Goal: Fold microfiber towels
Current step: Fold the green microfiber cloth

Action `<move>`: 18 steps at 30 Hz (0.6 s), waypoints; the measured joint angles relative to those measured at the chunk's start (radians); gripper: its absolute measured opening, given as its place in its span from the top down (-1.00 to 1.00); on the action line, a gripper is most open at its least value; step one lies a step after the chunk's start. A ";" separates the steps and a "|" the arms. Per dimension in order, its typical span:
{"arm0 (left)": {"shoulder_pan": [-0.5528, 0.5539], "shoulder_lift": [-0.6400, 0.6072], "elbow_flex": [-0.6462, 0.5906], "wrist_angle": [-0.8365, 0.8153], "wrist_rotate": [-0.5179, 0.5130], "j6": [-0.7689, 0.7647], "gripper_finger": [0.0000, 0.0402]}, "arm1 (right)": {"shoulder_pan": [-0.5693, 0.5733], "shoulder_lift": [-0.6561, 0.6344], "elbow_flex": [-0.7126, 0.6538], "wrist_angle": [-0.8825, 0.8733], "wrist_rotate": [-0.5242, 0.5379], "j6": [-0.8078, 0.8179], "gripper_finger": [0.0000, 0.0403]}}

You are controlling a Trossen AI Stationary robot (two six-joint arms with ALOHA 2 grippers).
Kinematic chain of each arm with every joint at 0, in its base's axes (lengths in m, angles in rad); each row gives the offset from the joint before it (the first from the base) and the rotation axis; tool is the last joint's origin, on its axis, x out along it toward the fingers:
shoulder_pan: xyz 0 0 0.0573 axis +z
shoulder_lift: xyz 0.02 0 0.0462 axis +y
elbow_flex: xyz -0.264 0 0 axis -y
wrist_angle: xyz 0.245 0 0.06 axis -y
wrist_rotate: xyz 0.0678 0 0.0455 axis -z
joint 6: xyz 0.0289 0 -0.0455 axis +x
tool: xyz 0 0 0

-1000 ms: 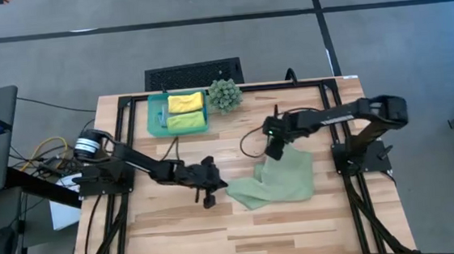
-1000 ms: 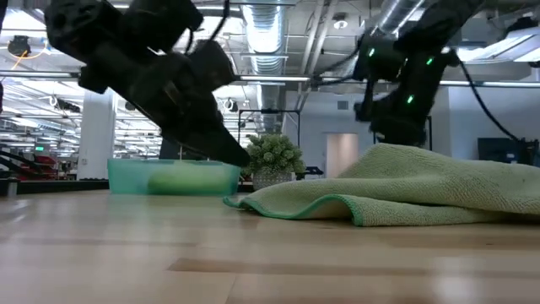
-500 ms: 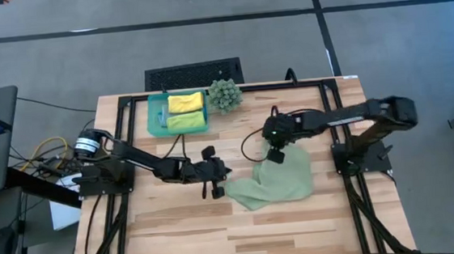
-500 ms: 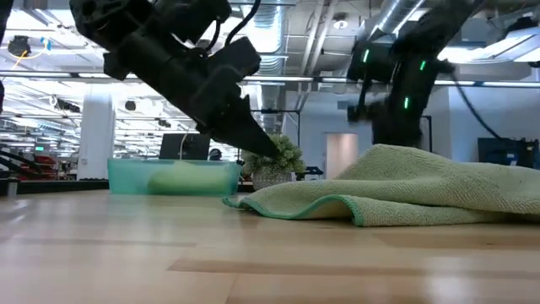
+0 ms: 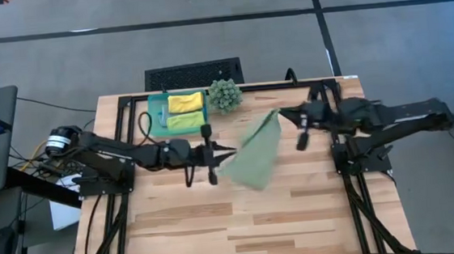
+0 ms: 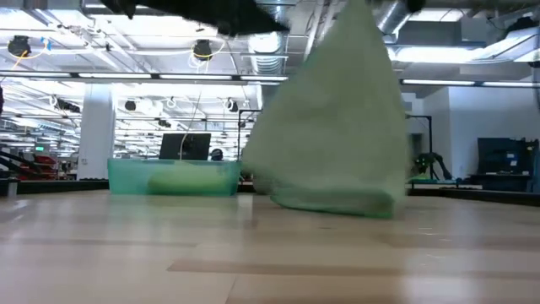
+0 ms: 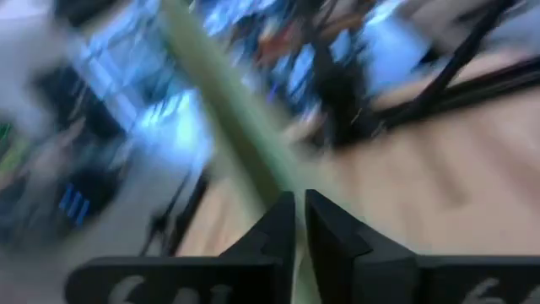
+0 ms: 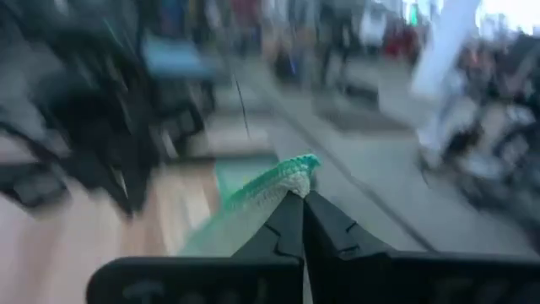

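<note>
Sage-green towel (image 5: 255, 151) hangs stretched between my two hands above the middle of the bench (image 5: 243, 231), lifted so that only its lowest edge comes down near the wood, as the low view (image 6: 333, 135) shows. My left hand (image 5: 211, 154) sits over the middle-left of the bench with its fingers (image 7: 278, 228) pinched tight on one corner of the cloth, which runs away from them as a narrow green band (image 7: 221, 93). My right hand (image 5: 300, 132) is raised near the back right of the bench, fingers (image 8: 291, 224) closed on the opposite corner, whose stitched hem (image 8: 283, 181) pokes out just past the tips.

Behind the raised cloth, at the back left of the bench, the teal tray (image 5: 158, 116) holds a yellow towel (image 5: 184, 103) and a lime green towel (image 5: 186, 121) lying side by side. Just beside the tray, toward the right, stands the spiky green plant (image 5: 224, 95). From bench height the tray (image 6: 173, 177) shows to the left of the hanging towel.
</note>
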 joint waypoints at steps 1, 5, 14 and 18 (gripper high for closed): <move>0.008 -0.010 0.002 0.020 0.060 0.036 0.85 | 0.021 -0.033 0.007 0.018 -0.002 -0.007 0.90; 0.036 -0.023 0.000 0.007 0.173 0.093 0.60 | 0.102 -0.109 0.008 -0.016 -0.004 0.005 0.92; 0.056 0.221 -0.001 -0.009 0.289 -0.180 0.04 | 0.214 -0.074 -0.007 -0.136 0.023 0.148 0.91; 0.033 0.382 0.002 0.051 0.228 -0.202 -0.01 | 0.250 -0.019 -0.008 -0.127 0.067 0.147 0.91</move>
